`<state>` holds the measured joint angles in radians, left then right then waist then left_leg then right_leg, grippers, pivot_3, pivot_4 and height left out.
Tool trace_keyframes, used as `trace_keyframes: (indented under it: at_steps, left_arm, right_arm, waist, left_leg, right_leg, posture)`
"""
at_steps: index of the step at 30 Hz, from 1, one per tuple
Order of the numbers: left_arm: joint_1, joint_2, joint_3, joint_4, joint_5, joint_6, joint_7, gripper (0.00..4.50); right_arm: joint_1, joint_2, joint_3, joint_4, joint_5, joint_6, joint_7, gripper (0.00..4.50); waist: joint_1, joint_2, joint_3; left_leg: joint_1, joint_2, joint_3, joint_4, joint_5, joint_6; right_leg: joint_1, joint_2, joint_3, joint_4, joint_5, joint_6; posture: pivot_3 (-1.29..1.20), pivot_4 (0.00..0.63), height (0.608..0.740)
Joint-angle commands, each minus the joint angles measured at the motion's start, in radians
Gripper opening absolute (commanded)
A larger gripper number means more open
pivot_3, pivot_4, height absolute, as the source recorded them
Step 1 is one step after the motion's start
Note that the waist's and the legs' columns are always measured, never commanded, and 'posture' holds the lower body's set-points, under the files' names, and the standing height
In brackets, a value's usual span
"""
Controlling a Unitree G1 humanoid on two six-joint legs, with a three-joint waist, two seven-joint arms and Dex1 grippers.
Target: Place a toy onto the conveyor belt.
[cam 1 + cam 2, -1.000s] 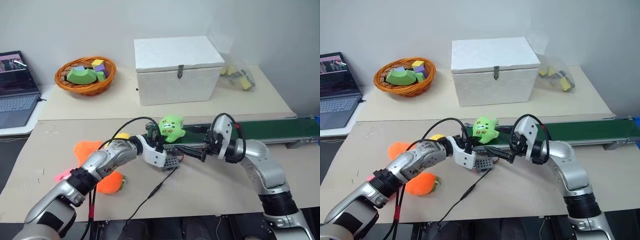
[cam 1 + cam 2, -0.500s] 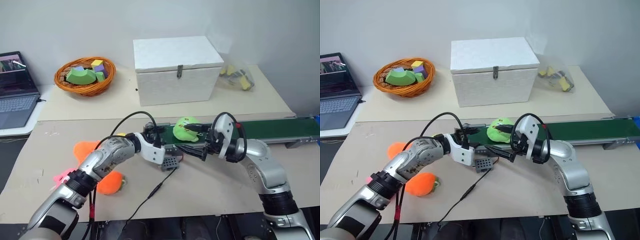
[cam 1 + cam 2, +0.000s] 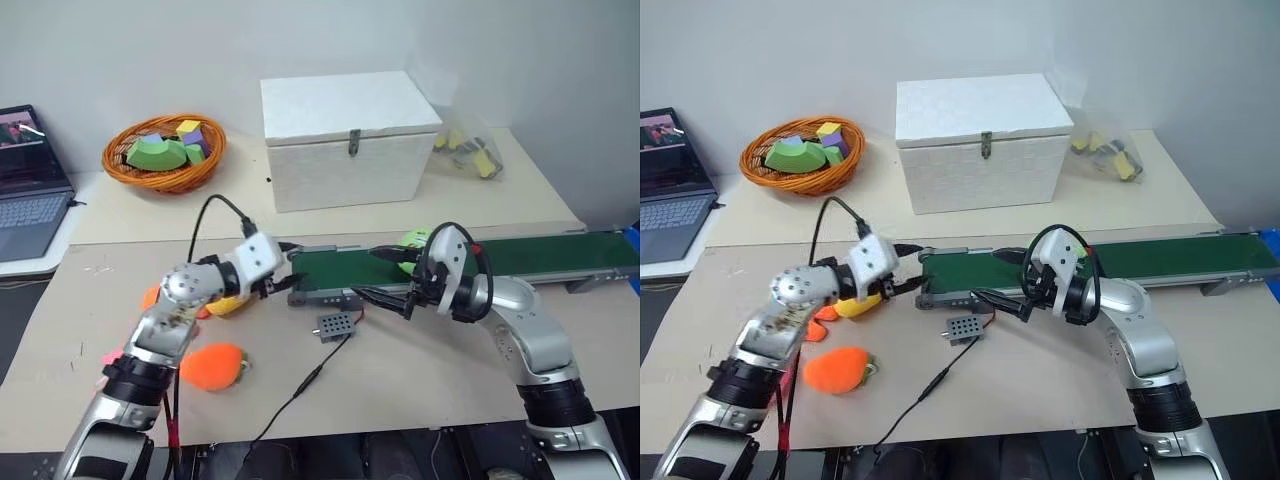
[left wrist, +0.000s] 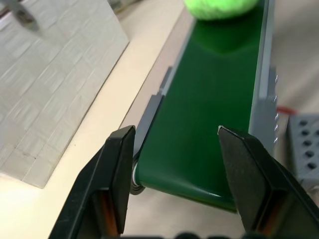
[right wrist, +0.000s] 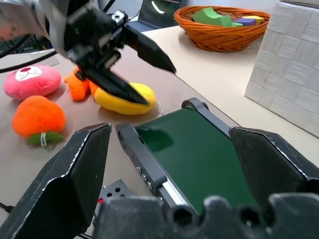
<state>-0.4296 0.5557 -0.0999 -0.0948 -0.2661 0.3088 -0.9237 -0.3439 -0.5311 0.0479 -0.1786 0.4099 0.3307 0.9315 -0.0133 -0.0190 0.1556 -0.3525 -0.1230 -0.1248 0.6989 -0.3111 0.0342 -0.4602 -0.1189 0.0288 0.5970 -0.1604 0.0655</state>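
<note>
The lime-green toy [image 3: 412,240] lies on the dark green conveyor belt [image 3: 540,256], partly hidden behind my right wrist; the left wrist view has the toy [image 4: 219,7] further along the belt [image 4: 209,99]. My left gripper [image 3: 284,268] is open and empty just off the belt's left end, pointing along it, apart from the toy. Its fingers [image 4: 118,174] frame the end roller. My right gripper [image 3: 370,274] is open and empty, hovering level over the belt's left part and pointing left; its fingers [image 5: 75,174] straddle the belt [image 5: 199,154].
A white box [image 3: 345,140] stands behind the belt, with a wicker basket [image 3: 160,155] of foam blocks and a laptop [image 3: 25,200] to its left. Orange [image 3: 212,365], yellow [image 5: 124,97] and pink [image 5: 27,79] plush toys lie near my left arm. A small grey controller [image 3: 333,325] with cable sits before the belt.
My left gripper opened and let the toy go onto the belt, then drew back left and rolled. The toy has travelled right along the belt. My right arm stayed still.
</note>
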Motion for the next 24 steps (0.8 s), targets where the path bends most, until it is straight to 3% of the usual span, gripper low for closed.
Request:
trace_keyframes:
  at_steps: [1,9,24]
  left_arm:
    - [-0.001,0.006,0.093,-0.101,-0.245,0.174,-0.082,2.81]
    - [-0.005,0.041,0.122,-0.139,-0.338,0.255,-0.118,2.81]
    - [-0.004,0.055,0.139,-0.179,-0.347,0.248,-0.092,2.81]
  right_arm:
    - [-0.02,-0.004,-0.027,-0.008,0.003,-0.03,-0.002,4.5]
    - [0.013,-0.049,-0.079,0.0,0.018,-0.023,0.014,4.5]
    - [0.084,-0.15,-0.173,0.041,0.071,-0.006,0.117,4.5]
  waist:
    - [-0.001,0.0,0.0]
    - [0.0,0.0,0.0]
    - [0.001,0.0,0.0]
  left_leg:
    - [0.0,0.0,0.0,0.0,0.0,0.0]
    - [0.0,0.0,0.0,0.0,0.0,0.0]
    - [0.0,0.0,0.001,0.0,0.0,0.0]
  right_leg:
    - [0.0,0.0,0.0,0.0,0.0,0.0]
    - [0.0,0.0,0.0,-0.001,0.0,0.0]
    - [0.0,0.0,0.002,-0.001,0.0,0.0]
  posture:
    - [0.0,0.15,0.74]
    - [0.0,0.15,0.74]
    - [0.0,0.15,0.74]
